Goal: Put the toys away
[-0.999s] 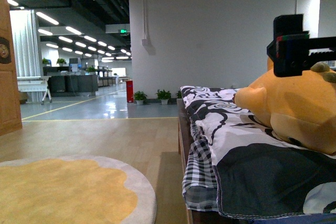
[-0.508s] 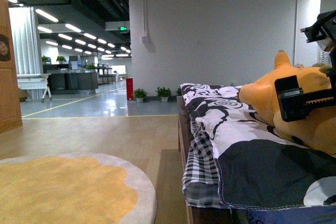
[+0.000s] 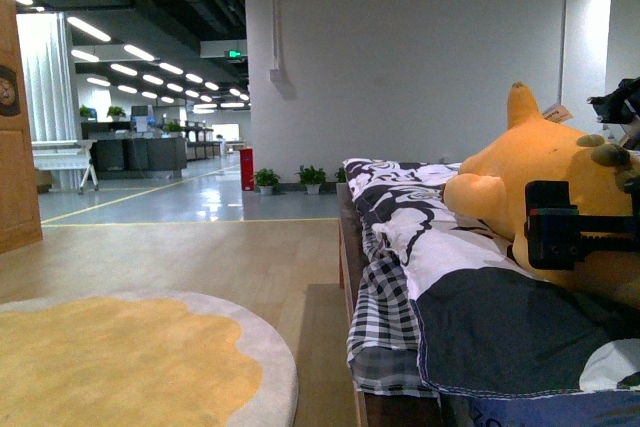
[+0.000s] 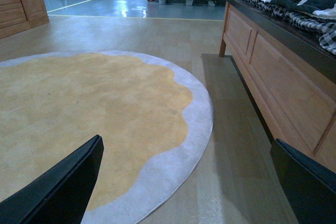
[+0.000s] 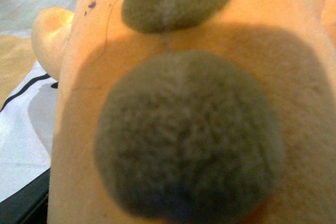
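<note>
Plush toy (image 3: 540,167): orange-yellow, at the right of the front view. It lies on the bed's quilt (image 3: 440,257), with a pointed ear up and its snout toward the frame's left.
Right end effector (image 3: 560,235): black, at the right edge of the front view, with one finger in front of the toy's body. Its wrist camera is filled by orange fur (image 5: 84,103) with two round grey-brown patches (image 5: 189,135). Whether it is clenched on the toy cannot be told.
Left end effector (image 4: 186,142): seen only in its own wrist view. It is released, fingers spread wide with nothing between them, over the rug and floor.
Bed (image 3: 349,257): wooden frame under a black-and-white patterned quilt, in the right half of the frame.
Rug (image 3: 130,367): round, yellow centre with a grey border, lower left.
Far wall: potted plants (image 3: 312,180) and a red object (image 3: 247,173) at the foot of the white wall, centre.
</note>
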You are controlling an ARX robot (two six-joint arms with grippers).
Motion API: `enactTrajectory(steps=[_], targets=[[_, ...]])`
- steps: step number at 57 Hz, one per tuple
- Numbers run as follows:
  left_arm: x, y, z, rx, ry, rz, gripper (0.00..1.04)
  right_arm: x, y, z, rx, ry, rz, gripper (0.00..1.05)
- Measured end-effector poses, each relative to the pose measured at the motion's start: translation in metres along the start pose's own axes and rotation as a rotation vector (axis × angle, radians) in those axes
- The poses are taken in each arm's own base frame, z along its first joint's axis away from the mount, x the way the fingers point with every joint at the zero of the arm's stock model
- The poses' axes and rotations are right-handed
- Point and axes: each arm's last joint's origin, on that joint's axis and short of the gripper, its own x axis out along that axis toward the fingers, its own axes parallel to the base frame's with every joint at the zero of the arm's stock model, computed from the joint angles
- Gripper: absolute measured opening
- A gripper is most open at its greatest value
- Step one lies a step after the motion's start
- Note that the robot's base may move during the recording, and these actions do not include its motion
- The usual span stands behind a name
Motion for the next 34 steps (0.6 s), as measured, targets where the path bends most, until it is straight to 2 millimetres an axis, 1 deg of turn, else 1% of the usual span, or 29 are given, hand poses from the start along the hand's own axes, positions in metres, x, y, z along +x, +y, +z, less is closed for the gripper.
enactTrajectory(steps=[2,10,17,20,25,27,34], targets=[[0.0,0.0,0.0,0.0,0.0,0.0,0.99,-0.001,0.004,0.0,-0.002,-0.008,-0.001,0.88],[0.0,0.0,0.0,0.0,0.0,0.0,0.99,-0.007,0.016,0.005,-0.008,-0.038,-0.009,0.7],[0.0,0.0,0.0,0.0,0.0,0.0,0.99,-0.015,0.02,0.013,-0.009,-0.07,-0.003,0.56],[0.0,0.0,0.0,0.0,0.0,0.0,0.99,-0.021,0.02,0.02,-0.014,-0.098,0.005,0.47],[0.0,0.0,0.0,0.0,0.0,0.0,0.99,-0.03,0.02,0.031,-0.02,-0.138,0.026,0.39],[0.0,0.0,0.0,0.0,0.0,0.0,0.99,-0.038,0.019,0.039,-0.018,-0.165,0.045,0.34],[0.0,0.0,0.0,0.0,0.0,0.0,0.99,-0.06,0.009,0.06,-0.009,-0.247,0.074,0.26]])
